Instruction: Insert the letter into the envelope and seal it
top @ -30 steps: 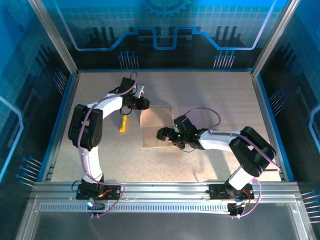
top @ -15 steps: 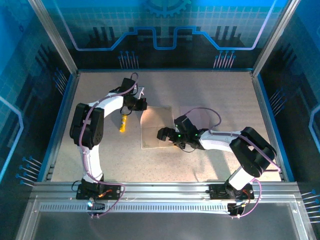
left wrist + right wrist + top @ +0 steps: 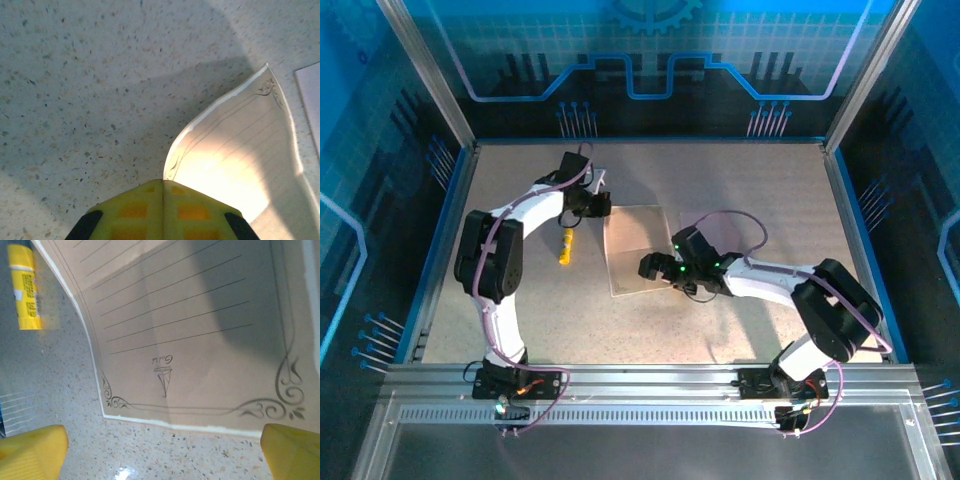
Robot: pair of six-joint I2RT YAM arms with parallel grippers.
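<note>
The letter [image 3: 638, 250] is a tan lined sheet lying mid-table. Its far left corner is curled up off the table [image 3: 235, 150]. My left gripper [image 3: 602, 206] is shut on that corner, and the paper's edge enters the closed yellow tips [image 3: 163, 182]. My right gripper [image 3: 642, 268] hovers over the letter's near edge [image 3: 190, 315], open, its fingers [image 3: 32, 450] wide apart with nothing between them. The pale pink envelope [image 3: 724, 228] lies just right of the letter, partly hidden by the right arm. Its corner shows at the right edge of the left wrist view [image 3: 311, 100].
A yellow glue stick [image 3: 565, 245] lies left of the letter, also seen in the right wrist view [image 3: 22, 287]. The speckled table [image 3: 760, 180] is bounded by blue side walls and a metal rail at the near edge.
My left gripper has closed on the letter's far left corner. The sheet has shifted a little to the right, and the right gripper has moved slightly right with it.
</note>
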